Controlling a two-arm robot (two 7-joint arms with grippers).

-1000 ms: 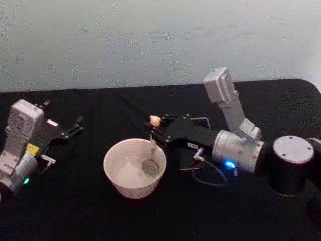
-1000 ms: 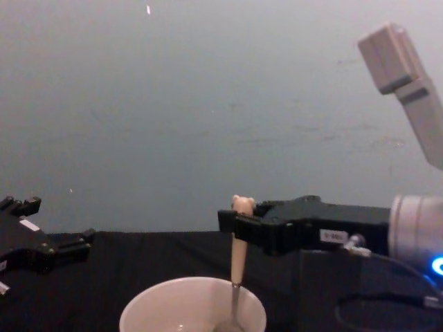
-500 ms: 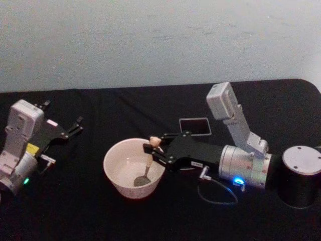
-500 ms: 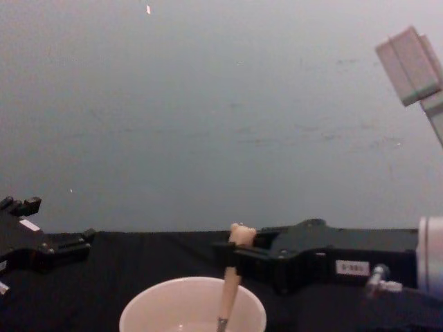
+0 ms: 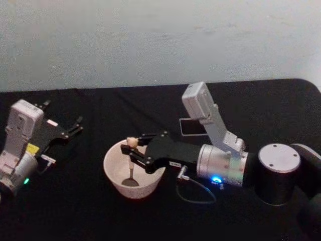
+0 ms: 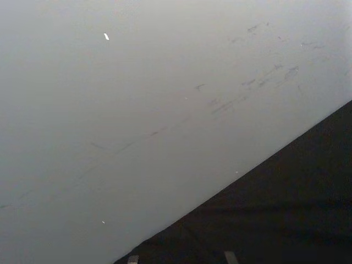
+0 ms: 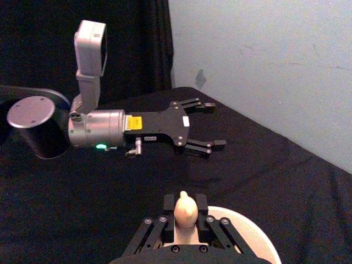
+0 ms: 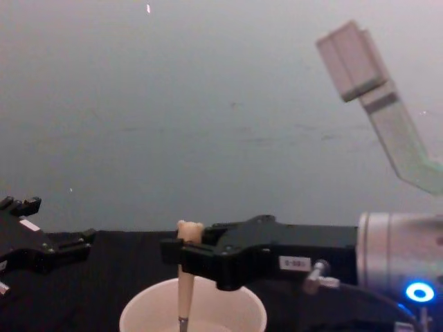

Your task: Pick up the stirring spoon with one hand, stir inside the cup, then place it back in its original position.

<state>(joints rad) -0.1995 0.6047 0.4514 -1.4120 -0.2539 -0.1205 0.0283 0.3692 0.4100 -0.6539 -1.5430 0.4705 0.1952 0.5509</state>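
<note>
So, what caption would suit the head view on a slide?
Right gripper holds the stirring spoon in the cup; left gripper parked aside.

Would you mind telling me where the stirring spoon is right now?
In the head view, the stirring spoon stands nearly upright in the cup, left of centre, gripped at its handle by the right end effector.

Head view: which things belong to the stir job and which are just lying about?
Job:
stirring spoon, held by the right gripper, bowl end down in the cup
dark grey square holder, behind the cup to its right

Just lying about:
left gripper, open, parked far left
cable loop right of the cup
black tablecloth
</note>
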